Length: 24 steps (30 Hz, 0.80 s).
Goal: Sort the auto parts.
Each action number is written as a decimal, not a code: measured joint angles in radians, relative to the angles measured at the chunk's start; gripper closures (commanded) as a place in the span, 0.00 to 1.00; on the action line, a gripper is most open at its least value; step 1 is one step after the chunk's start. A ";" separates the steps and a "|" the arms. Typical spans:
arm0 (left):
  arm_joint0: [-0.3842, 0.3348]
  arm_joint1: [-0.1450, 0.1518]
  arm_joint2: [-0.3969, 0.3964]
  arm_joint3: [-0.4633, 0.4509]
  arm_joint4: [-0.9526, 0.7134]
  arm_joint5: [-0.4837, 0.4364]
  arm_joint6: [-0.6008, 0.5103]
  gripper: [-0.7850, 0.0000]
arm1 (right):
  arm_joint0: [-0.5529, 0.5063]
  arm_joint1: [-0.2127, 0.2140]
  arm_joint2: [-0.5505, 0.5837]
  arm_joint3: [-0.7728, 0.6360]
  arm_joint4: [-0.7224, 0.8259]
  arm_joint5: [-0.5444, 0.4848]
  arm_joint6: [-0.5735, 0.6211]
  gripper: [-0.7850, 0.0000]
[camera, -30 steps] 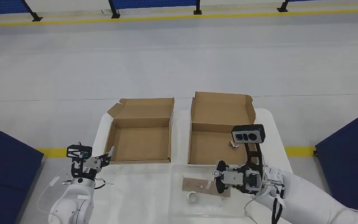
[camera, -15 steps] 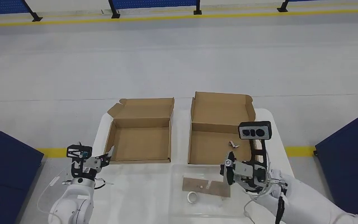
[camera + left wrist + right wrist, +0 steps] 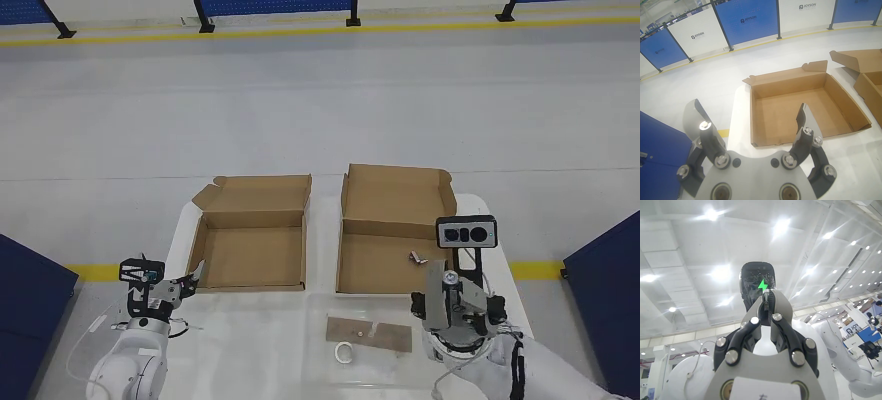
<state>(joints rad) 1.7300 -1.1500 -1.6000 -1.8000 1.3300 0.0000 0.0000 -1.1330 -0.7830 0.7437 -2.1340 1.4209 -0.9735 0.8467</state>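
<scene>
Right wrist view: one small silver threaded screw point(image 3: 766, 299) is pinched between the closed tips of the right gripper point(image 3: 768, 295), which points upward (the thread is plain at this range). Top view places the right gripper point(image 3: 448, 288) at the lower right of the frame, over the white table point(image 3: 250, 330).

Three more parts lie there. One small grey metal piece point(image 3: 416, 258) sits inside the right-hand open brown cardboard box point(image 3: 385, 205), near its right wall. One flat brown cardboard strip point(image 3: 372, 333) and one small white ring point(image 3: 343, 352) lie just beside each other at the lower middle.

The second box, the left-hand open brown cardboard box point(image 3: 250, 255), stands near the first but apart from it. The left wrist view looks into its bare floor point(image 3: 800, 111).

The left gripper point(image 3: 190, 275) hangs at the lower left, off that box's near corner. Its fingers are spread wide around nothing point(image 3: 748, 105).
</scene>
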 measured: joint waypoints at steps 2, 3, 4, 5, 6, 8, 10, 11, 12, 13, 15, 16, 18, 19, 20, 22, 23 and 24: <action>0.000 0.000 0.000 0.000 0.000 0.000 0.000 0.00 | -0.009 -0.015 0.014 -0.009 0.020 0.015 0.015 1.00; 0.000 0.000 0.000 0.000 0.000 0.000 0.000 0.00 | -0.013 -0.022 0.020 -0.011 0.027 0.023 0.023 1.00; 0.000 0.000 0.000 0.000 0.000 0.000 0.000 0.00 | -0.017 -0.029 0.027 -0.011 0.032 0.031 0.031 1.00; 0.000 0.000 0.000 0.000 0.000 0.000 0.000 0.00 | -0.022 -0.038 0.036 -0.009 0.038 0.042 0.042 1.00; 0.000 0.000 0.000 0.000 0.000 0.000 0.000 0.00 | -0.026 -0.044 0.043 -0.008 0.041 0.050 0.050 1.00; 0.000 0.000 0.000 0.000 0.000 0.000 0.000 0.00 | -0.037 -0.059 0.060 -0.003 0.046 0.069 0.069 1.00; 0.000 0.000 0.000 0.000 0.000 0.000 0.000 0.00 | -0.047 -0.071 0.075 0.005 0.046 0.084 0.084 1.00; 0.000 0.000 0.000 0.000 0.000 0.000 0.000 0.00 | -0.055 -0.079 0.085 0.009 0.044 0.095 0.094 1.00; 0.000 0.000 0.000 0.000 0.000 0.000 0.000 0.00 | -0.060 -0.084 0.093 0.012 0.044 0.102 0.102 1.00; 0.000 0.000 0.000 0.000 0.000 0.000 0.000 0.00 | -0.066 -0.089 0.100 0.015 0.043 0.109 0.109 1.00; 0.000 0.000 0.000 0.000 0.000 0.000 0.000 0.00 | -0.079 -0.101 0.119 0.021 0.040 0.125 0.125 1.00; 0.000 0.000 0.000 0.000 0.000 0.000 0.000 0.00 | -0.085 -0.106 0.126 0.022 0.039 0.131 0.131 1.00; 0.000 0.000 0.000 0.000 0.000 0.000 0.000 0.00 | -0.097 -0.117 0.144 0.027 0.030 0.146 0.146 1.00; 0.000 0.000 0.000 0.000 0.000 0.000 0.000 0.00 | -0.102 -0.121 0.152 0.031 0.023 0.153 0.153 1.00; 0.000 0.000 0.000 0.000 0.000 0.000 0.000 0.00 | -0.108 -0.125 0.163 0.038 0.010 0.164 0.164 1.00; 0.000 0.000 0.000 0.000 0.000 0.000 0.000 0.00 | -0.116 -0.131 0.176 0.048 -0.014 0.183 0.183 1.00; 0.000 0.000 0.000 0.000 0.000 0.000 0.000 0.00 | -0.122 -0.134 0.183 0.053 -0.028 0.194 0.193 1.00; 0.000 0.000 0.000 0.000 0.000 0.000 0.000 0.00 | -0.125 -0.136 0.188 0.057 -0.037 0.201 0.201 1.00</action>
<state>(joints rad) 1.7300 -1.1500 -1.6000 -1.8000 1.3300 0.0000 0.0000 -1.2584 -0.9195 0.9313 -2.0774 1.3839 -0.7727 1.0473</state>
